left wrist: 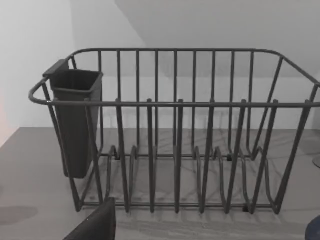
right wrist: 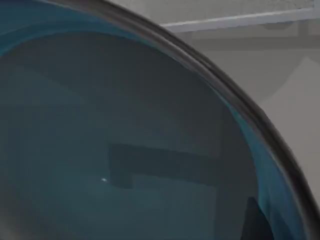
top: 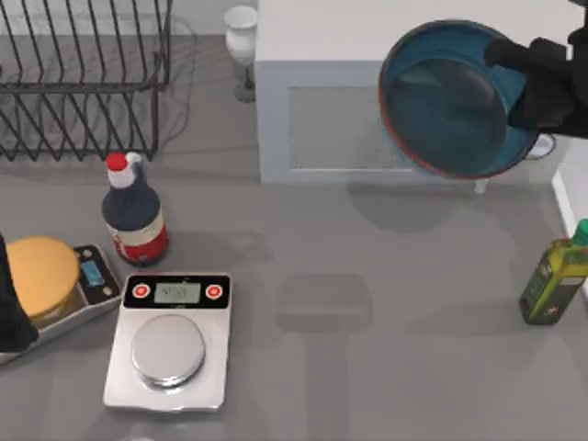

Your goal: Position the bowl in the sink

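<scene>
The bowl (top: 455, 101), teal-blue inside with a reddish-brown rim, hangs tilted in the air over the right end of the white microwave (top: 322, 55). My right gripper (top: 513, 81) is shut on its right rim, reaching in from the top view's right edge. The bowl's glossy inside (right wrist: 125, 140) spreads across the right wrist view, with the microwave's pale edge behind it. The bowl's shadow falls on the microwave front and the table below. My left arm (top: 11, 308) is parked at the table's left edge.
A wire dish rack (top: 83, 83) (left wrist: 175, 130) stands at the back left, a white goblet (top: 241, 37) beside the microwave. A dark bottle (top: 133, 216), a silver kitchen scale (top: 170, 340) and a small scale with a yellow disc (top: 41, 276) sit front left. A green bottle (top: 551, 280) stands right.
</scene>
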